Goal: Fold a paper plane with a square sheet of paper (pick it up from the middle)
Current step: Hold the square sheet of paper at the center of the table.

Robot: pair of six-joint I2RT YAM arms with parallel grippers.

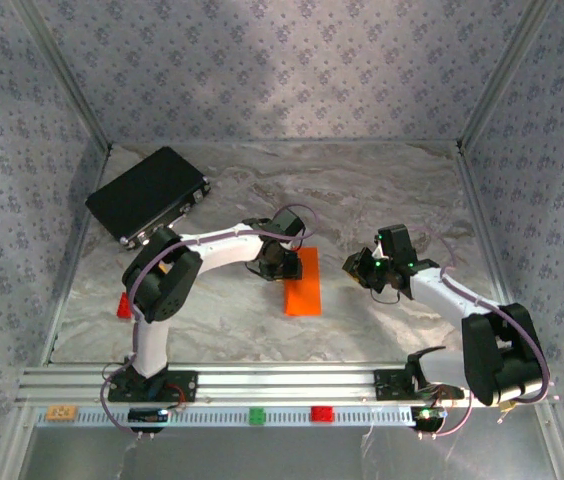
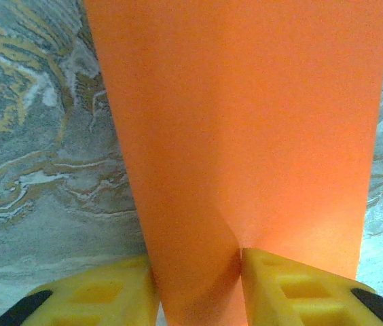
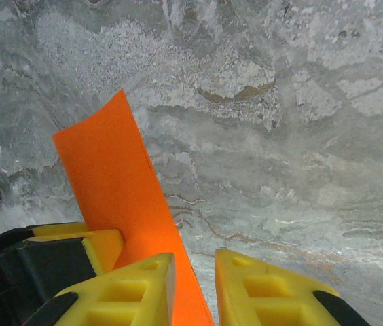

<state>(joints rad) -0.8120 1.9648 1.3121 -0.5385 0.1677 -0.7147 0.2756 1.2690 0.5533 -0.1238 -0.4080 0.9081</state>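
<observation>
grey marbled desk (image 1: 382, 190) within patterned walls. the orange paper (image 1: 303, 282) sits at the centre, one side lifted. the left end effector (image 1: 282, 266) is at the paper, its yellow fingers part open. the right end effector (image 1: 355, 268), near the paper but apart from it, has its fingers (image 3: 273, 292) slightly spread, holding nothing. a black case (image 1: 148, 195) lies far left.
</observation>
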